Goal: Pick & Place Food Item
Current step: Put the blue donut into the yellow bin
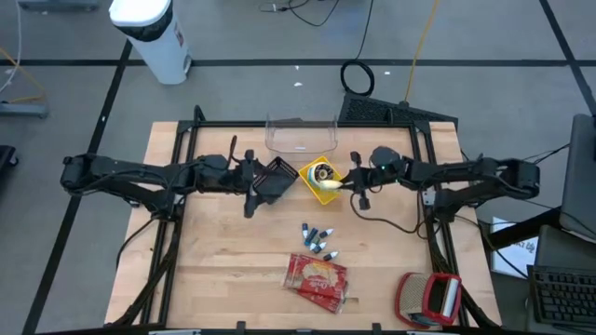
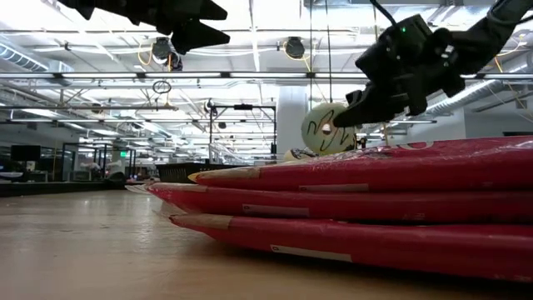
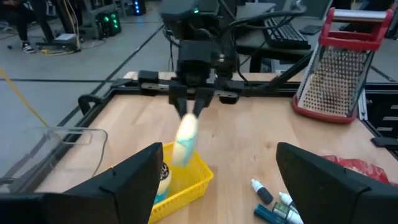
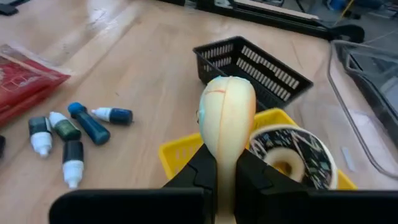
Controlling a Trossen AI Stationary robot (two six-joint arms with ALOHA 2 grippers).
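A pale wooden counter carried everything, ringed by a black metal frame. Two dark robot arms reached in from opposite sides and met near its middle.

A clear plastic bin sat at the far edge, likely one possible drop spot. Nearer the front lay a flat red foil food packet, and at the front right corner stood a red-framed metal box grater, both well apart from the action.

At the centre, a small black plastic mesh basket sat just beside a yellow plastic mesh basket, which already held a round black-and-white patterned wheel-like item.

The right hand was pinched narrow on a pale cream, doughnut-shaped toy food item, holding it above the yellow basket's edge, apparently so it could drop inside. The left hand waited with its fingers spread wide and empty, near the black basket, leaving room.

A cluster of small blue and dark dropper bottles lay between baskets and packet.
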